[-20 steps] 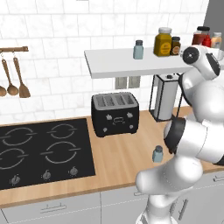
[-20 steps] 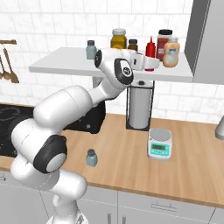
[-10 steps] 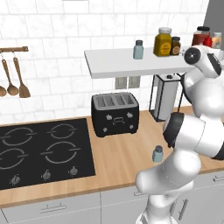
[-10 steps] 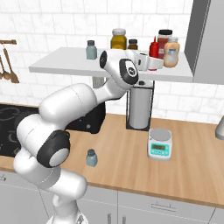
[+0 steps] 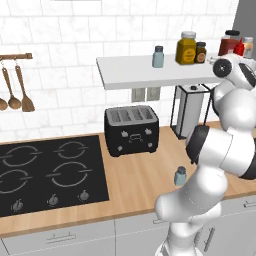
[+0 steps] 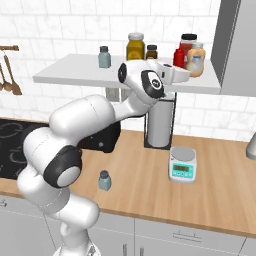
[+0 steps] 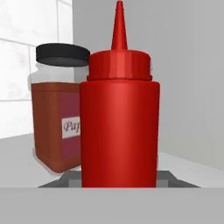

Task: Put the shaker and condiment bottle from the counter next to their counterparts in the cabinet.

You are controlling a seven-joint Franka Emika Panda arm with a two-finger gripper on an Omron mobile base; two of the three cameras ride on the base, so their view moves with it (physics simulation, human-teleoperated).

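Red bottle (image 7: 119, 127), pinched in the gripper (image 6: 181, 74) at upper right over the shelf (image 6: 75, 72), may topple on release or knock the jar (image 7: 54, 118) close behind.

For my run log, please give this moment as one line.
end effector: shut on red condiment bottle | place: white shelf, beside paprika jar | shaker: on counter

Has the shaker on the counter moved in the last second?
No. The shaker stands at the same spot in front of the toaster.
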